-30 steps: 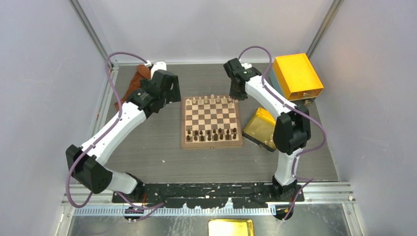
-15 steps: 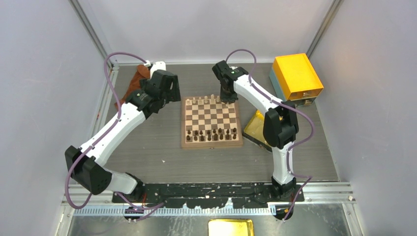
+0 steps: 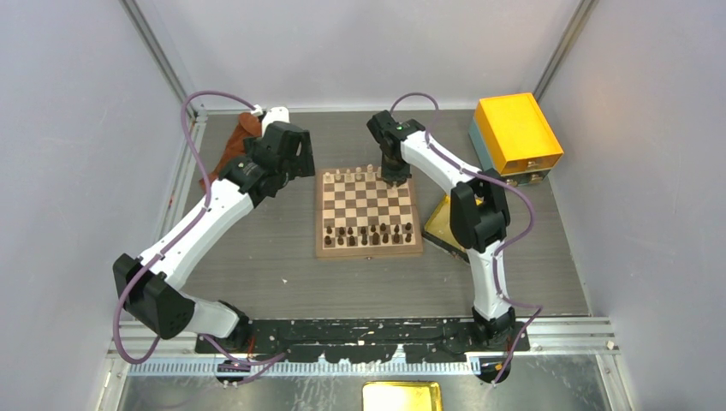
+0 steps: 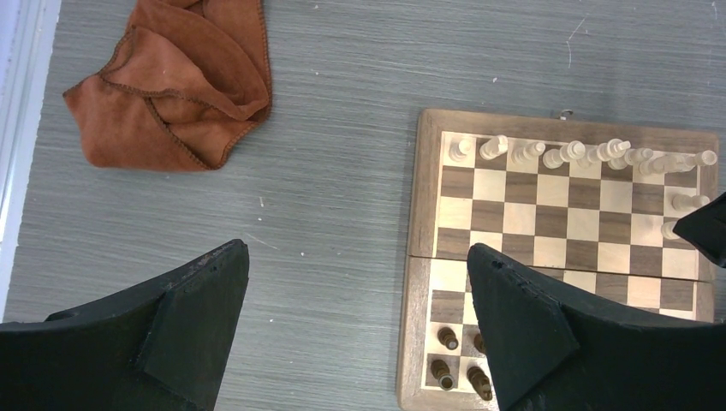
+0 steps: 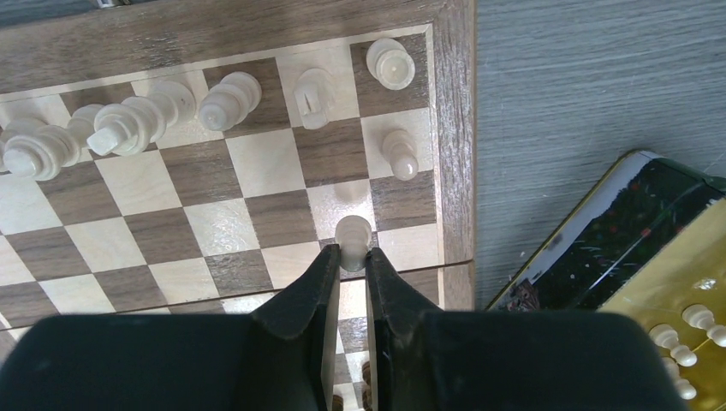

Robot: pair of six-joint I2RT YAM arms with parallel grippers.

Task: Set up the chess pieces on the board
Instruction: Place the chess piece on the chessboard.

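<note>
So the right arm has swung left in the last second, and the right pincer (image 5: 352, 257) now hangs over the far rows of the board (image 5: 455, 128), so a placement looks close. The board is smooth checkered wood. Turned cream chess pieces (image 5: 229, 96) stand just ahead of the fingertips, which are clenched on a tiny round-headed pawn (image 5: 353, 233). The left pincer (image 4: 355, 265) hangs released.

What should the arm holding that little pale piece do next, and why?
Probably lower it straight down. The right gripper is shut on a pale pawn over an empty second-row square of the board, beside the placed pawn standing there.
</note>
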